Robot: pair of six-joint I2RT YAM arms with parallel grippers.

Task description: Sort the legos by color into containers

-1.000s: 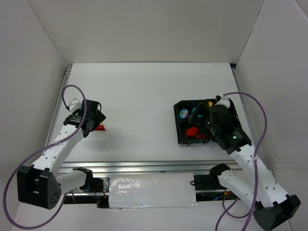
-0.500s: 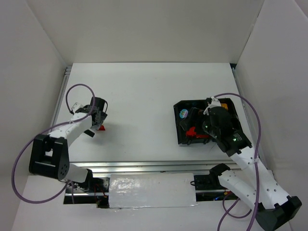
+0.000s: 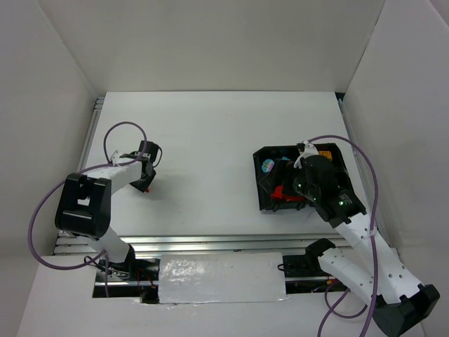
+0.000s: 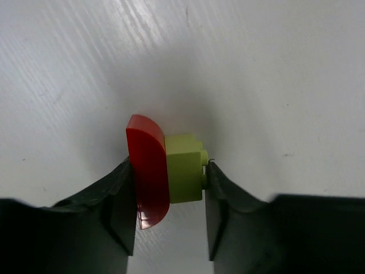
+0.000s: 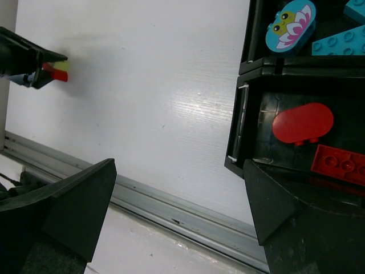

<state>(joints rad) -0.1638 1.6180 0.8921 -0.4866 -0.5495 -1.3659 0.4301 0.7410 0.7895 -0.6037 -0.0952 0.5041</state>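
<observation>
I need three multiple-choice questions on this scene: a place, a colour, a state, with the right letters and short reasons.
1. Where on the table is the black tray? A) left half B) right half C) far middle
2. Colours of the two bricks in the left claw? A) blue, yellow B) both red C) red, pale green
3. The right claw is: A) open, empty B) shut on a brick C) shut on the tray wall
1 B: the top view shows it right of centre. 2 C: red brick and pale green brick pinched together. 3 A: fingers wide apart, gripping nothing.
</observation>
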